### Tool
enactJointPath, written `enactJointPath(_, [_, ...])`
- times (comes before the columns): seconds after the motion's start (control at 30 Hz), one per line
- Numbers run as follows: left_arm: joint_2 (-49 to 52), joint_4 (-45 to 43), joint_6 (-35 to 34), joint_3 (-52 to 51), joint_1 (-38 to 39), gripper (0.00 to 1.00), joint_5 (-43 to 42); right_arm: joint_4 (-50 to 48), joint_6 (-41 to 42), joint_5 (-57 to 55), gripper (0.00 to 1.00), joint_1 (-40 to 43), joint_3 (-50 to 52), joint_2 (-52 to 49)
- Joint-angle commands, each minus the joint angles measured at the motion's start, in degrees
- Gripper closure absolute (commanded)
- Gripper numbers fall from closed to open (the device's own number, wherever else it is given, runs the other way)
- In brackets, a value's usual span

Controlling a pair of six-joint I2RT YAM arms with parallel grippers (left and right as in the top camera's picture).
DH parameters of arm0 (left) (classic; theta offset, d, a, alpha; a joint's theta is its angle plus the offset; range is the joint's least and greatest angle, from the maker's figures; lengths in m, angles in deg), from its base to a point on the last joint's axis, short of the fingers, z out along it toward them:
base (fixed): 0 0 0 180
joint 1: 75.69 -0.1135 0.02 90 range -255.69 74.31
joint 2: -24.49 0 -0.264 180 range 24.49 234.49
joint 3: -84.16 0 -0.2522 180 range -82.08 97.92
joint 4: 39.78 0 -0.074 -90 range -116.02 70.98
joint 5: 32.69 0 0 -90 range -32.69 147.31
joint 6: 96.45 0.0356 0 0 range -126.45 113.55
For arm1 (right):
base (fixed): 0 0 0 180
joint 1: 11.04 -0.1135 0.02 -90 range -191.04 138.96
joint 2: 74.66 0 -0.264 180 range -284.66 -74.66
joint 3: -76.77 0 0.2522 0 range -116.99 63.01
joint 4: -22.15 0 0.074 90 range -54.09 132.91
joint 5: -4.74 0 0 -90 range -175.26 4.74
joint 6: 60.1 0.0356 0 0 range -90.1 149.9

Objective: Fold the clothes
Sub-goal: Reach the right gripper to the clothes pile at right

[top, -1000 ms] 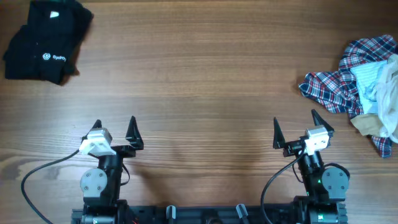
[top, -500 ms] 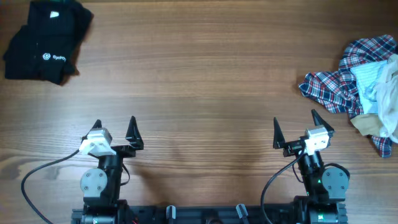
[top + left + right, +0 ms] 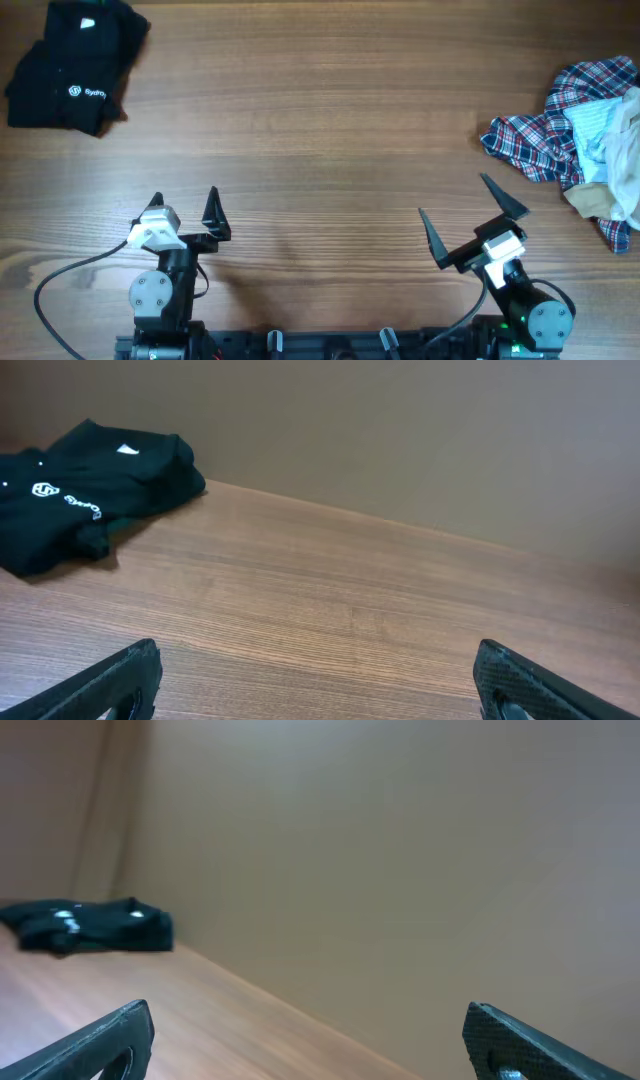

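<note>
On the far left corner of the wooden table [image 3: 320, 120] lies a black shirt [image 3: 75, 65]. It is folded up and has small white letters on it. At the right edge of the table sits a messy pile of clothes [image 3: 590, 140]. A red and blue checked shirt [image 3: 535, 135] is crumpled in that pile, with a pale blue piece and a tan piece bunched up beside it. None of the pile is folded.

Both robot arms sit at the near edge of the table, well apart from the clothes. The left gripper [image 3: 184, 195] has its two black fingers spread wide and holds nothing. It points straight across the table. The right gripper [image 3: 452, 195] is spread wide too and is also empty. It is turned at a slant.

From the left wrist camera, the black shirt [image 3: 80, 490] shows far off, by the wall. From the right wrist camera, it [image 3: 90, 927] looks small and far away. A black cable [image 3: 70, 275] curls from the left arm.
</note>
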Motion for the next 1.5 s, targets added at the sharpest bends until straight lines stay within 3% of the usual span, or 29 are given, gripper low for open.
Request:
enactJointPath(0.0, [-0.6, -0.1, 0.9, -0.3, -0.3, 0.00, 0.7, -2.2, 3.2, 4.3, 0.00, 0.4, 0.0, 0.0])
enactJointPath(0.23, [-0.6, -0.1, 0.9, -0.3, -0.3, 0.00, 0.7, -1.7, 0.7, -3.7, 0.00, 0.4, -8.3, -3.5])
enactJointPath(0.53, [-0.6, -0.1, 0.9, -0.3, -0.3, 0.00, 0.7, 20.4, -3.2, -31.6, 0.00, 0.9, -37.0, -33.6])
enactJointPath(0.77, [-0.6, -0.1, 0.9, -0.3, -0.3, 0.00, 0.7, 39.6, -3.5, -29.9, 0.00, 12.3, -58.8, -56.0])
enactJointPath(0.9, [-0.6, -0.1, 0.9, -0.3, -0.3, 0.00, 0.7, 50.0, -3.2, -19.1, 0.00, 24.8, -70.2, -66.8])
enactJointPath(1.0, [-0.6, -0.1, 0.9, -0.3, -0.3, 0.00, 0.7, 49.9, -3.3, -12.9, 0.00, 33.3, -71.9, -71.1])
enactJointPath(1.2, [-0.6, -0.1, 0.9, -0.3, -0.3, 0.00, 0.7, 49.9, -3.5, -12.8, 0.00, 35.7, -71.8, -74.8])
enactJointPath(1.33, [-0.6, -0.1, 0.9, -0.3, -0.3, 0.00, 0.7, 49.6, 1.6, -29.2, 0.00, 35.7, -71.7, -78.4])
enactJointPath(1.47, [-0.6, -0.1, 0.9, -0.3, -0.3, 0.00, 0.7, 49.7, 1.9, -32.8, 0.00, 35.7, -71.7, -86.5])
